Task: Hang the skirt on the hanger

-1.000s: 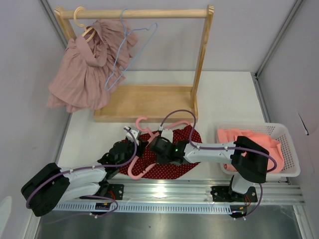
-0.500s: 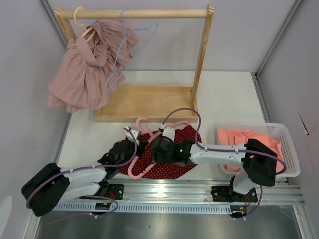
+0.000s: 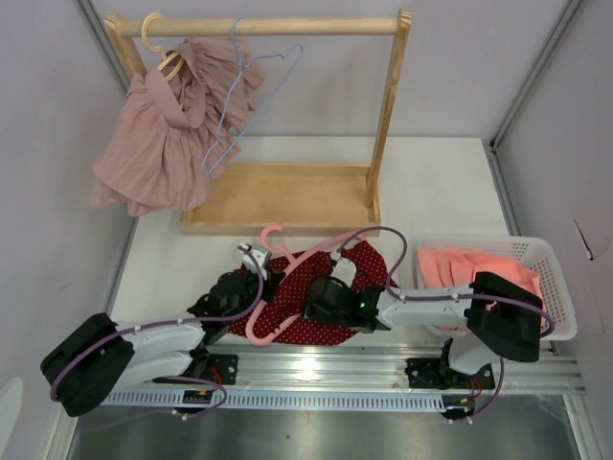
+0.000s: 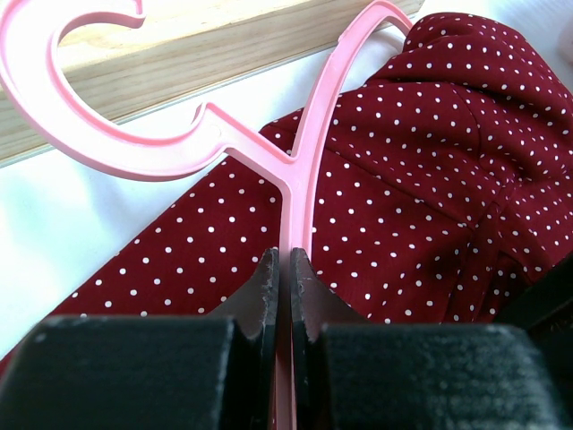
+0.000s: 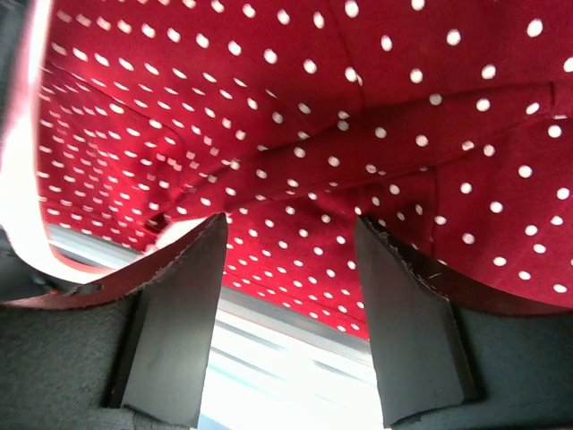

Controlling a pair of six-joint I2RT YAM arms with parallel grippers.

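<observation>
A pink plastic hanger (image 3: 265, 237) lies on the table partly over a dark red skirt (image 3: 330, 273) with white dots, near the front edge. My left gripper (image 3: 257, 287) is shut on one thin arm of the hanger (image 4: 304, 161), just below the hook; the skirt (image 4: 430, 179) spreads under and to the right of it. To its right, my right gripper (image 3: 318, 297) hovers open over the skirt's near edge. In the right wrist view the skirt (image 5: 295, 125) fills most of the frame, and nothing sits between the spread fingers (image 5: 179, 305).
A wooden rack (image 3: 278, 196) stands at the back, with a dusty pink dress (image 3: 158, 144) and a blue wire hanger (image 3: 244, 105) on its rail. A white basket (image 3: 565, 311) of orange-pink clothes sits at the right. The metal rail runs along the near edge.
My right gripper has opened and drawn back to the right, toward the near edge. The hanger's far arm now shows on top of the skirt. The left gripper has kept its hold.
</observation>
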